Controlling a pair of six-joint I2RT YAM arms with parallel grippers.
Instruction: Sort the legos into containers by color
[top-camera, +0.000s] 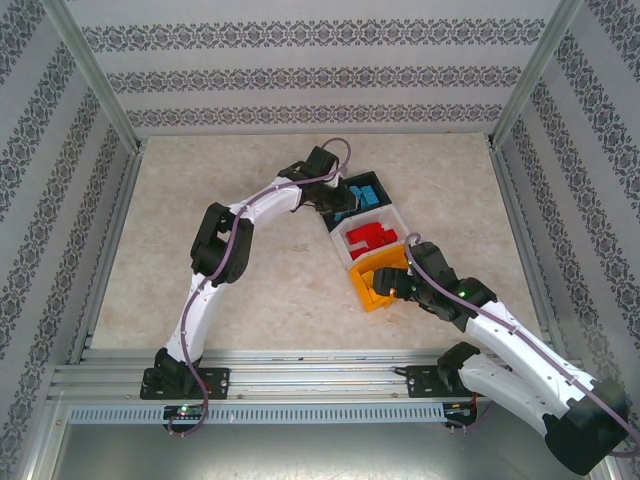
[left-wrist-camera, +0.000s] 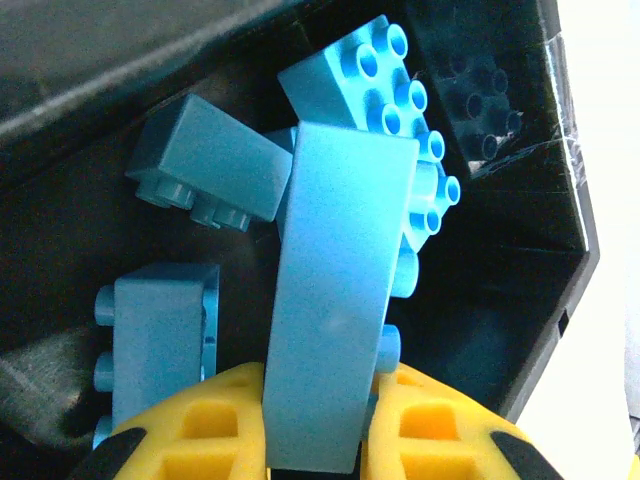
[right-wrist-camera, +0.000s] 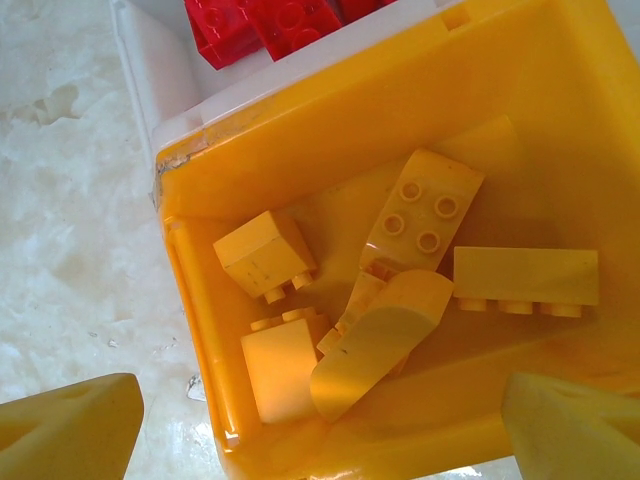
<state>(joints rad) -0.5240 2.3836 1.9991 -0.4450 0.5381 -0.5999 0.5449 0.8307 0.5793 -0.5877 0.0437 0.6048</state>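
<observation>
My left jaws are closed on a long blue brick (left-wrist-camera: 335, 300), and it hangs inside the black bin (left-wrist-camera: 520, 330), just over the other blue bricks (left-wrist-camera: 210, 165) that lie there. I judge the step in hand to be the drop. To do it well I should open only a little and slowly, so that the brick slides down along the pile and does not bounce over the slanted front. Then I should go straight up (a brick is close to my fingers on the left side).

My right jaws stand wide, holding nothing, above the yellow bin (right-wrist-camera: 540, 90), where the yellow bricks (right-wrist-camera: 525, 280) rest on the bottom.

The three bins make one row right of the middle of the table (top-camera: 200, 200): black toward the far edge, the white bin (top-camera: 345, 240) with red bricks (top-camera: 372, 238) in the middle, yellow toward the near edge. They are joined, so a push on one probably moves all. My two arms are near each other here, so the left should leave toward the far left corner.
</observation>
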